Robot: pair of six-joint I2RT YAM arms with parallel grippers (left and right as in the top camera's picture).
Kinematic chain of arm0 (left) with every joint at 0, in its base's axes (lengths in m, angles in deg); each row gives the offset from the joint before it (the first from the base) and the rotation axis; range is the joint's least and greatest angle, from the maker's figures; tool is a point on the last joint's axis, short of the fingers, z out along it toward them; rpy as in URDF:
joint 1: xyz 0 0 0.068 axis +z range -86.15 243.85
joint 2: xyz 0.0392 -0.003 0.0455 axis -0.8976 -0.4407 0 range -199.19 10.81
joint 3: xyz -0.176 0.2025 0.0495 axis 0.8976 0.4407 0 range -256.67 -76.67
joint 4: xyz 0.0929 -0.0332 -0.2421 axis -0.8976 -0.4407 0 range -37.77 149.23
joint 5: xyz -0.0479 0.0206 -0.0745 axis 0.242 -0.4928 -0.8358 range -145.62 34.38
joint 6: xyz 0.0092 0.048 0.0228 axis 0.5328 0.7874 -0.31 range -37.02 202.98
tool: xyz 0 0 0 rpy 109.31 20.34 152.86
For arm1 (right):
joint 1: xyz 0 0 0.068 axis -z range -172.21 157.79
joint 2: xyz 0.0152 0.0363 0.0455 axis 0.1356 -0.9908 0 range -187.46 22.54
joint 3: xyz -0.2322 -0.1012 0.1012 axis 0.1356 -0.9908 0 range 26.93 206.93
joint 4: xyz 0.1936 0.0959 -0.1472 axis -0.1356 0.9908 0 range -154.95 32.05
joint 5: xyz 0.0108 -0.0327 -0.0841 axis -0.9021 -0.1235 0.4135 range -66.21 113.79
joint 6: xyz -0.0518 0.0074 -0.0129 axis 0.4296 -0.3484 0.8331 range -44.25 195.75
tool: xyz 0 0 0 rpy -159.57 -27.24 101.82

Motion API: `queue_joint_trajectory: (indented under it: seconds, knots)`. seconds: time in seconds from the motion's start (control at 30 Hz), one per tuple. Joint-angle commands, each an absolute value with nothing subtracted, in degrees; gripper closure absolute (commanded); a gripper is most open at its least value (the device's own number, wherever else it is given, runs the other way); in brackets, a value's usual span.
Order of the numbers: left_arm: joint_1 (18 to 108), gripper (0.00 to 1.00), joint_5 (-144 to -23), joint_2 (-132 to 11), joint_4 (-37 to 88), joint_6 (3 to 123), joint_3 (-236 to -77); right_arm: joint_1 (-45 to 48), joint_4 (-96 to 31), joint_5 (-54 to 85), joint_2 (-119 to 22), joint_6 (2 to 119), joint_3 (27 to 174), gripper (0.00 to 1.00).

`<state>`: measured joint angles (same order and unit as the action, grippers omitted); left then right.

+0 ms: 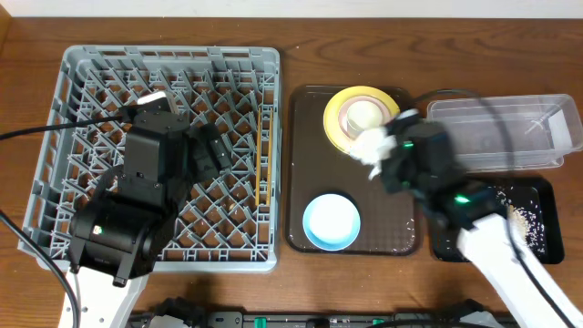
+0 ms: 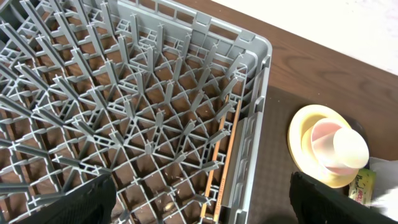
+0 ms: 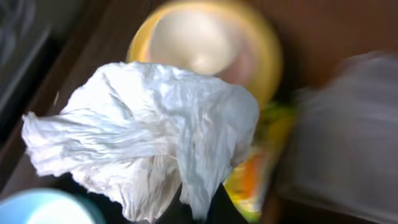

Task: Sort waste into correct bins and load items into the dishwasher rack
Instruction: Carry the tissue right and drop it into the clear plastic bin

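Over the right part of the brown tray, just beside the yellow plate, the crumpled white napkin is pinched in the right gripper, jaws closed on its lower folds. The grip is judged to be for carrying it off to a bin; the clear tub and black tub lie near, to the right. No true long axis is shown: the wad is bunched, loose bulk fanned away from the jaws toward the plate, slightly wider across in the wrist view. A snack wrapper is seen behind it. The left gripper is spread wide, empty, over the rack, where chopsticks lie along the right wall.
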<state>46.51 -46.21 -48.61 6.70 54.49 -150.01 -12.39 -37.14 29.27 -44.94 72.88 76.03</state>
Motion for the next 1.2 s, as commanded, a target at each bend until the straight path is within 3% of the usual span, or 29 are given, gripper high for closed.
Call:
queue_joint_trajectory:
  seconds: [0.0, 0.37, 0.93, 0.97, 1.03, 1.17]
  knots:
    - [46.79, 0.09, -45.51, -48.68, 6.54, 54.8, -150.79, -5.94, -35.63, 33.46, -41.84, 71.94, 77.12, 0.99]
    - [46.79, 0.1, -45.51, -48.68, 6.54, 54.8, -150.79, 20.04, -39.83, 23.04, -46.69, 65.27, 77.12, 0.99]
    - [46.79, 0.1, -45.51, -48.68, 6.54, 54.8, -150.79, 25.9, -58.12, 26.78, -64.39, 66.41, 77.19, 0.99]
    - [46.79, 0.09, -45.51, -48.68, 6.54, 54.8, -150.79, 25.9, -58.69, 26.78, -64.79, 66.65, 77.19, 0.95]
    - [46.79, 0.1, -45.51, -48.68, 6.54, 54.8, -150.79, 25.9, -59.33, 26.82, -64.79, 66.69, 77.19, 0.72]
    - [46.79, 0.1, -45.51, -48.68, 6.54, 54.8, -150.79, 25.99, -59.06, 26.78, -64.39, 67.74, 78.19, 0.53]
